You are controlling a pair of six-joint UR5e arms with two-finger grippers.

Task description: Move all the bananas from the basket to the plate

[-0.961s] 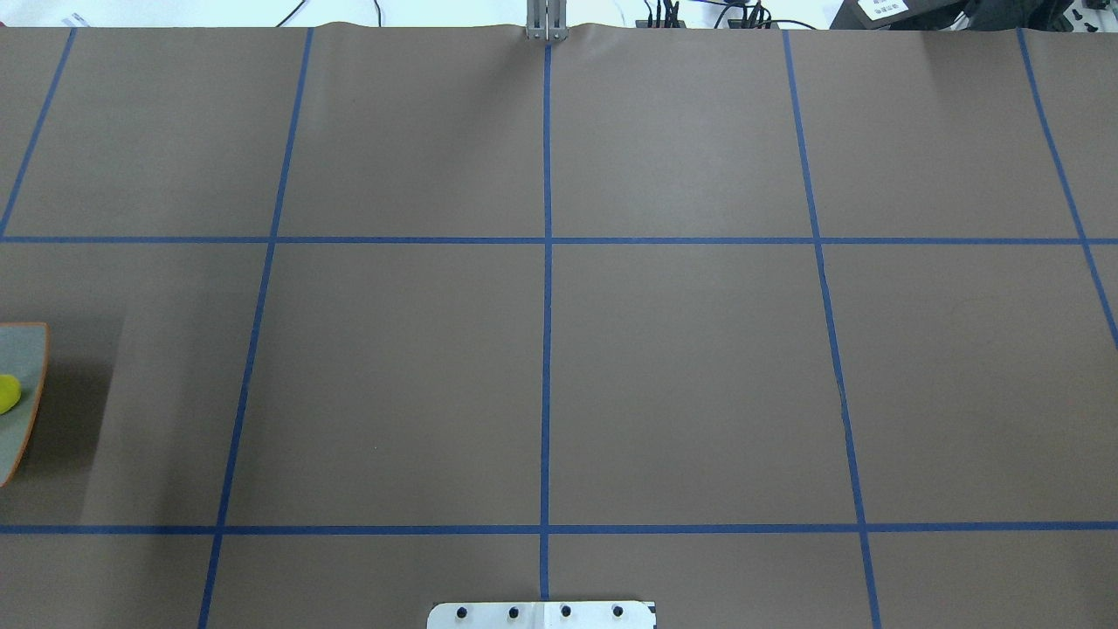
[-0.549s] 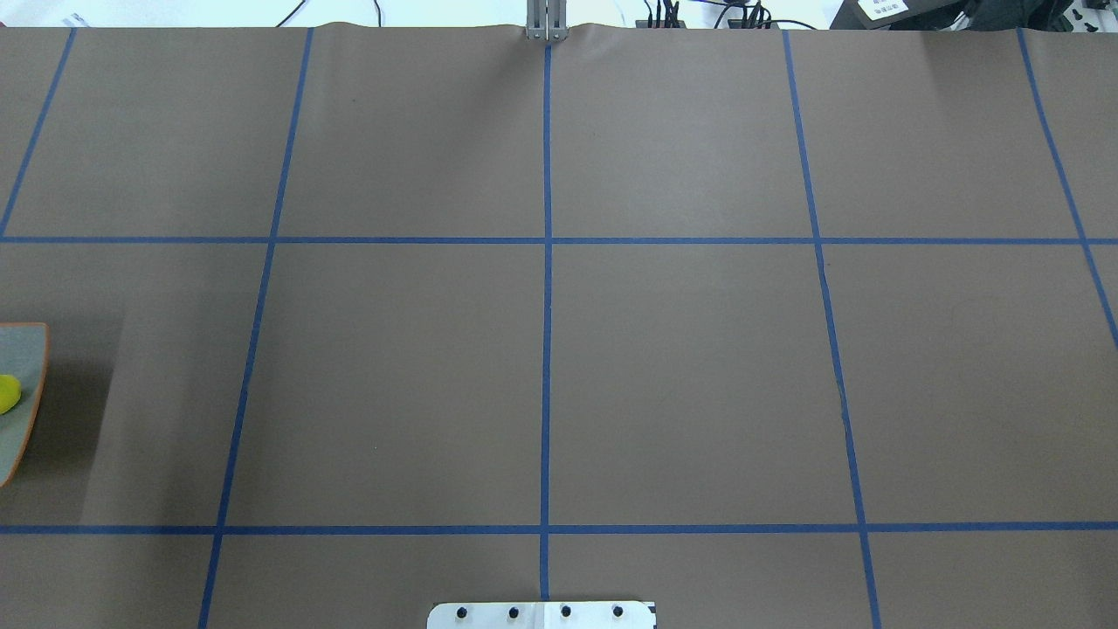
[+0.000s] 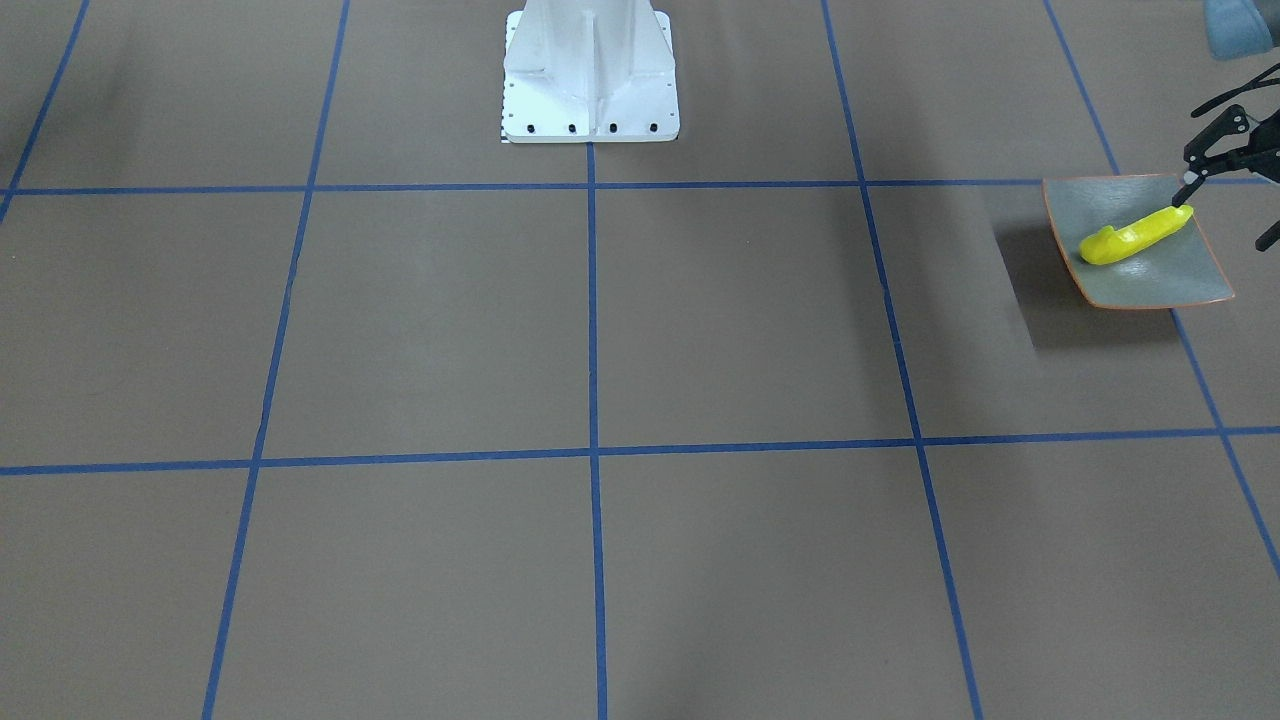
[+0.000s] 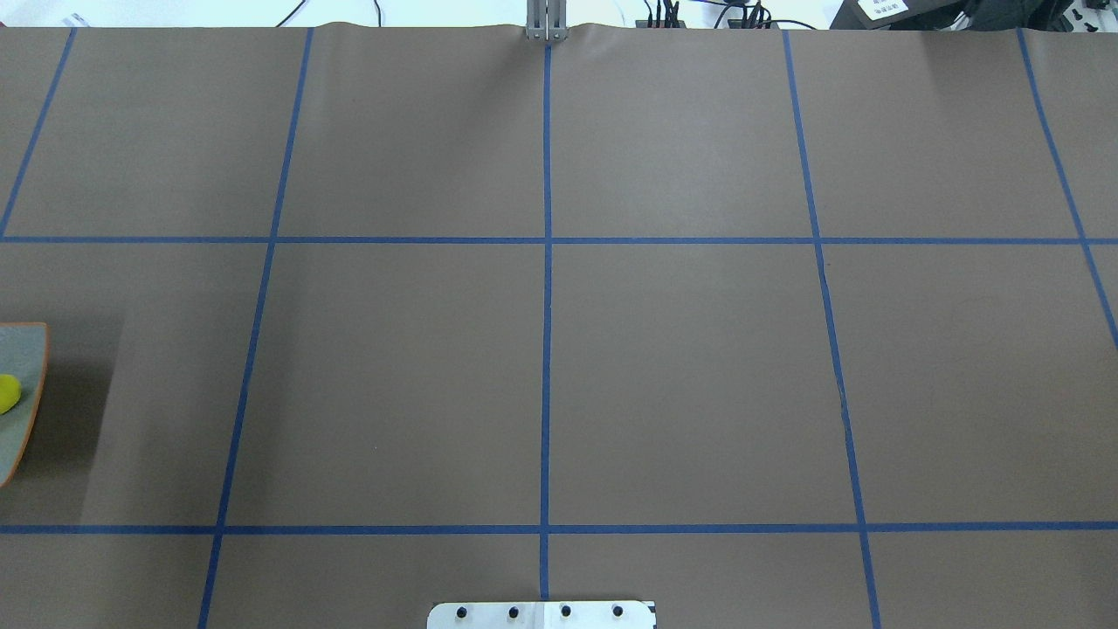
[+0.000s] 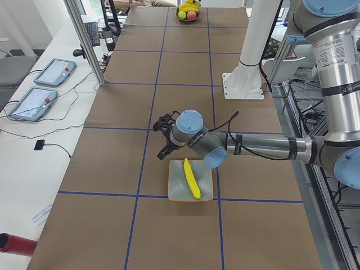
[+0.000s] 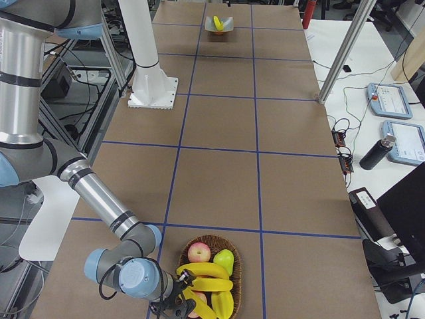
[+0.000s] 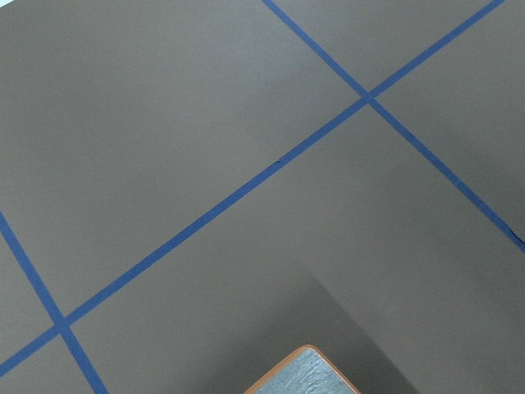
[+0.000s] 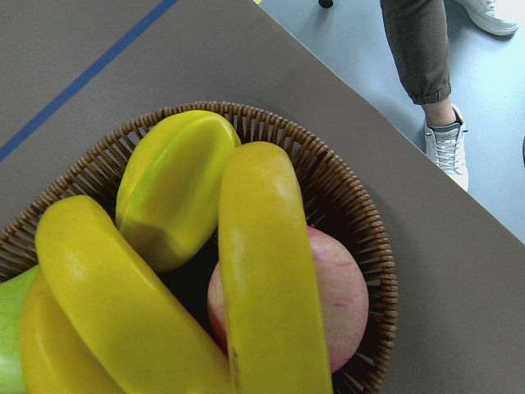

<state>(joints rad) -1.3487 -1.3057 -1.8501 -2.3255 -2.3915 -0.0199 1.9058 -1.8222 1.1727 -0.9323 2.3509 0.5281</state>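
No text is legible anywhere; print on a white label (image 4: 884, 7) is too small to read.

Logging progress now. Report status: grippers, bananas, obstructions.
Left gripper open by plate, empty. Right gripper at basket, jaws open. One banana on plate; more bananas in basket. Apple beneath them; nothing on top.

Overhead view: the frame's left edge cuts off most of the plate (image 4: 24, 358) and all but one end of the banana (image 4: 7, 394). The right gripper (image 6: 178, 309) is partly cut off; its jaws are open.
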